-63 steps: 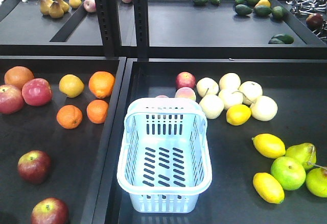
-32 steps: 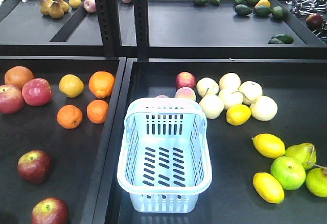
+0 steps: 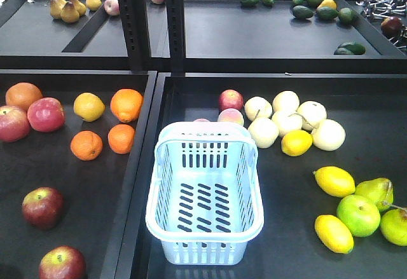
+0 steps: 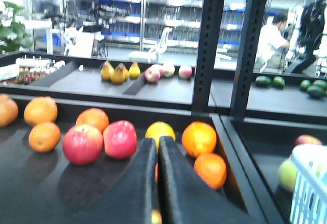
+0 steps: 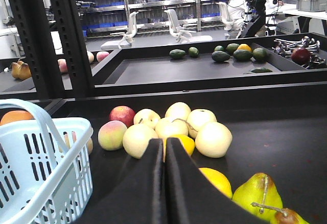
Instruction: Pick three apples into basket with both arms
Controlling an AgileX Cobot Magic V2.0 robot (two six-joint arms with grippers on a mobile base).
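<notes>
Two dark red apples (image 3: pixel 42 207) (image 3: pixel 62 264) lie at the near left of the left bin. A third dark red apple (image 3: pixel 231 100) (image 5: pixel 121 115) sits behind the pale blue basket (image 3: pixel 164 183) in the right bin. The basket holds nothing and also shows in the right wrist view (image 5: pixel 46 157) and the left wrist view (image 4: pixel 309 193). My left gripper (image 4: pixel 157 140) is shut and holds nothing, pointing toward the oranges. My right gripper (image 5: pixel 164 140) is shut and holds nothing, pointing toward the pale fruit. Neither gripper appears in the front view.
Brighter pink-red apples (image 3: pixel 46 114) and oranges (image 3: pixel 126 104) fill the back of the left bin. Pale round fruit (image 3: pixel 286 121), lemons (image 3: pixel 334 181) and green pears (image 3: pixel 358 215) lie right of the basket. A black post (image 3: pixel 175 21) and a raised divider (image 3: pixel 137 164) separate the bins.
</notes>
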